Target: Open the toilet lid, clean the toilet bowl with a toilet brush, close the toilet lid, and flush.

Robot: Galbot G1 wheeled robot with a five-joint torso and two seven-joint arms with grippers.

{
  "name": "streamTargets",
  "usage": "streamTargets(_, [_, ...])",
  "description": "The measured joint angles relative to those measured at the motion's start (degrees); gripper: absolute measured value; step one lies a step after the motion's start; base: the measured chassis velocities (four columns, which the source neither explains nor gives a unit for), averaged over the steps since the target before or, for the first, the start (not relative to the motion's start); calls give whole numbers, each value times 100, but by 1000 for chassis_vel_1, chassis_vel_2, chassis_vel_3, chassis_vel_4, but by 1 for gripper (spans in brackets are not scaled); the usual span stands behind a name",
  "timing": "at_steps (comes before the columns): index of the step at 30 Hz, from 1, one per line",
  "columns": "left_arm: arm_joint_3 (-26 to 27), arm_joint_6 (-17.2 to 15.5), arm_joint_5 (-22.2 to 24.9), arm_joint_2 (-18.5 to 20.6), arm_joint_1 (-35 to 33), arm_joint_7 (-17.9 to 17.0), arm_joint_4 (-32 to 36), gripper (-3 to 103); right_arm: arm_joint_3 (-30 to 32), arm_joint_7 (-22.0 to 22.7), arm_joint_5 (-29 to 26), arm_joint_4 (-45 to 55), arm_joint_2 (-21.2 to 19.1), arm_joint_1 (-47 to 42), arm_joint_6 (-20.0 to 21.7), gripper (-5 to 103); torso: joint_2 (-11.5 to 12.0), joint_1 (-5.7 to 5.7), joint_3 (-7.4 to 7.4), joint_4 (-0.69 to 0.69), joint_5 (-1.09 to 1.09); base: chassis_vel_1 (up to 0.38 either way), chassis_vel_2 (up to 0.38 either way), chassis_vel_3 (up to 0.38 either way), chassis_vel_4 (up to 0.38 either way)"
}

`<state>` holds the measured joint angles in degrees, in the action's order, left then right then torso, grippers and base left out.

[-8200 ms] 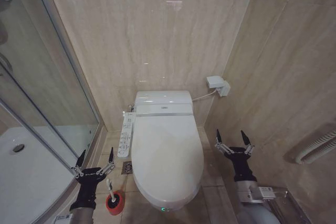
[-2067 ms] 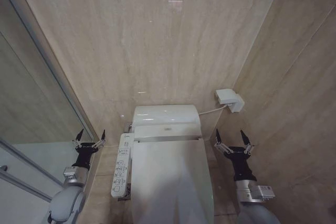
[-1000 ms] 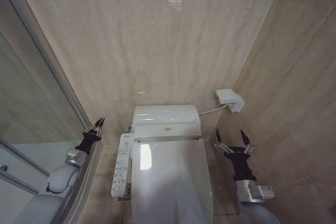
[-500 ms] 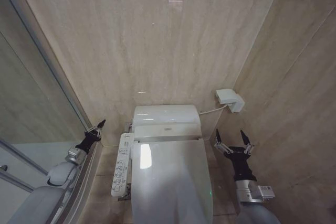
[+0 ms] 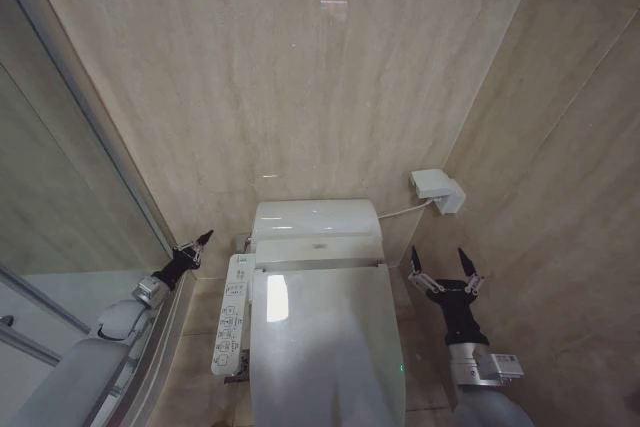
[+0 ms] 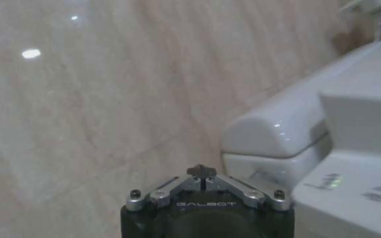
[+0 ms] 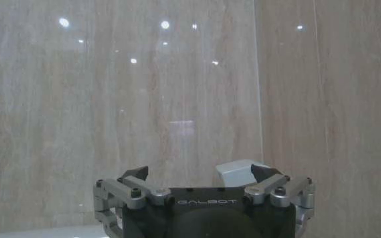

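Left wrist view: left gripper (image 6: 202, 172) (closed) reads "GALBOT".

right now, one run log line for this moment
toilet lid: down | left gripper: shut, beside side control panel | right gripper: open, idle right of toilet

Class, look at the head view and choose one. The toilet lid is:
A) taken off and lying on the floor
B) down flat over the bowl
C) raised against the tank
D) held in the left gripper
B: the toilet lid lies flat and closed, and the left gripper is off to its side, touching nothing.
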<state>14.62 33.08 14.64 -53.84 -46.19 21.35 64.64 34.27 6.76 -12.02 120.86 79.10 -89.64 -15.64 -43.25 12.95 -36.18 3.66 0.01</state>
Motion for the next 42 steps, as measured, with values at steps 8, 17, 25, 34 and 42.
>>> streamTargets(8, [-99, 175, -12, -28, 81, 261, -198, 0, 0, 0, 0, 0, 0, 0, 0, 100, 0, 0, 0, 0, -1, 0, 0, 0, 0])
streamTargets(17, [-250, 571, -17, -85, 475, 674, -893, 0, 0, 0, 0, 0, 0, 0, 0, 100, 0, 0, 0, 0, -1, 0, 0, 0, 0])
streamTargets(25, [-482, 869, -127, -235, 973, 1003, -1446, 0, 0, 0, 0, 0, 0, 0, 0, 100, 0, 0, 0, 1, 0, 0, 0, 0, 0])
streamTargets(34, [-809, 878, -110, -340, 1226, 1059, -1586, 0, 0, 0, 0, 0, 0, 0, 0, 100, 0, 0, 0, 1, -1, 0, 0, 0, 0])
streamTargets(42, [-876, 869, -93, -366, 1296, 1182, -1652, 0, 0, 0, 0, 0, 0, -1, 0, 100, -1, -1, 0, 0, 0, 0, 0, 0, 0])
